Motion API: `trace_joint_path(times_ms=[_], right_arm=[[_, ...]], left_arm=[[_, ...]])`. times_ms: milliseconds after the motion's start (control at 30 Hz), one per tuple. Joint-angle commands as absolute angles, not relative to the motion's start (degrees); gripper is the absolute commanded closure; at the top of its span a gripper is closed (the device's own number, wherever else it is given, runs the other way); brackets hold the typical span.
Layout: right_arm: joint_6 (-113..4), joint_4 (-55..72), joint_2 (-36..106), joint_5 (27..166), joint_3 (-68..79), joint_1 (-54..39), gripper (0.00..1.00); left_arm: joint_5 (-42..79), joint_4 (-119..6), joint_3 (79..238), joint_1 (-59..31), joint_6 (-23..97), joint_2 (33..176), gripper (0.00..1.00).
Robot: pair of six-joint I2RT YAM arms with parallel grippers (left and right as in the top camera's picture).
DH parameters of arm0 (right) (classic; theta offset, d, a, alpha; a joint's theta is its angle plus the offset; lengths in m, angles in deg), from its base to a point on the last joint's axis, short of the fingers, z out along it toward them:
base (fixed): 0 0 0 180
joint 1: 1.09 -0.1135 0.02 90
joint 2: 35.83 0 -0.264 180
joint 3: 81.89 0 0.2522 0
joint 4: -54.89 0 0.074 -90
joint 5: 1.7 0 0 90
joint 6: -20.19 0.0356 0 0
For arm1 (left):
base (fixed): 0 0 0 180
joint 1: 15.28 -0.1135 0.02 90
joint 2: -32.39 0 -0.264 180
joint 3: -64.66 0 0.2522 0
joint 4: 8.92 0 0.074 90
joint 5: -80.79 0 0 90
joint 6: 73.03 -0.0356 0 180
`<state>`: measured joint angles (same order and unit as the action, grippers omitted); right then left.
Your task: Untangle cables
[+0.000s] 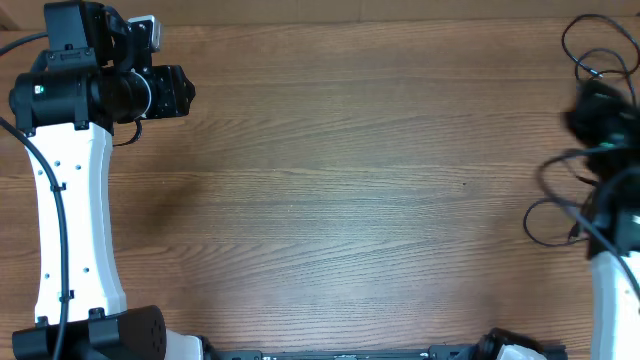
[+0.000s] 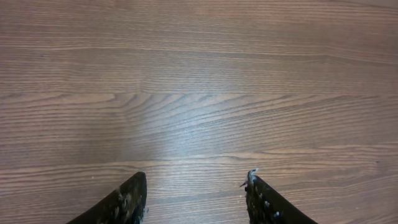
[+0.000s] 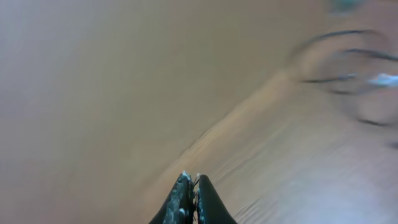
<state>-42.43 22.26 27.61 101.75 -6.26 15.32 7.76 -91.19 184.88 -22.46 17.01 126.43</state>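
Thin black cables (image 1: 590, 68) lie in loose loops at the far right edge of the table, with another loop lower down (image 1: 532, 215). My right gripper (image 1: 597, 112) hovers among them, blurred by motion. In the right wrist view its fingers (image 3: 191, 178) are pressed together, with what looks like a thin dark strand pinched at the tips. Blurred cable loops (image 3: 348, 43) with a bluish tip (image 3: 382, 79) show at the upper right. My left gripper (image 1: 183, 92) is at the far left, open and empty over bare wood (image 2: 196, 180).
The wooden table (image 1: 340, 180) fills the view. The left arm's white link (image 1: 75, 220) runs down the left side. The right arm's white link (image 1: 615, 300) stands at the lower right. Thick black arm wires run beside both arms.
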Motion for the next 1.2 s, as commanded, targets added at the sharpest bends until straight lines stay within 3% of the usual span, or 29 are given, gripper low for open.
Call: trace_joint_path(times_ms=[0, 167, 400, 667, 900, 933, 1067, 1167], right_arm=[[-62.38, 23.68, 28.2, 105.12, -5.91, 5.28, 0.96], [-62.78, 21.1, 30.63, 86.01, -5.91, -3.04, 0.96], [-36.4, 18.32, 42.56, 59.83, -6.02, -0.4, 0.96], [3.67, 25.69, 58.39, 56.4, -6.0, 6.01, 0.96], [10.07, 35.19, 69.38, 58.74, -6.0, 11.97, 0.94], [10.05, 36.38, 70.56, 59.96, -6.0, 13.22, 0.85], [9.17, 37.03, 71.68, 62.87, -6.02, 16.32, 0.22], [9.04, 36.97, 71.68, 63.09, -6.02, 17.48, 0.03]], left_arm=[[8.81, -91.19, 184.74, -22.66, 16.72, 126.67, 0.48], [8.81, -91.25, 184.74, -22.63, 16.72, 126.67, 0.48], [8.81, -91.25, 184.74, -22.63, 16.72, 126.67, 0.48], [8.83, -91.93, 184.74, -22.63, 16.75, 126.67, 0.48], [8.81, -91.84, 184.74, -22.63, 16.75, 126.67, 0.46], [8.81, -91.82, 184.74, -22.66, 16.75, 126.67, 0.47], [8.83, -91.41, 184.74, -22.63, 16.79, 126.67, 0.47], [8.83, -91.38, 184.74, -22.63, 17.05, 126.67, 0.48]])
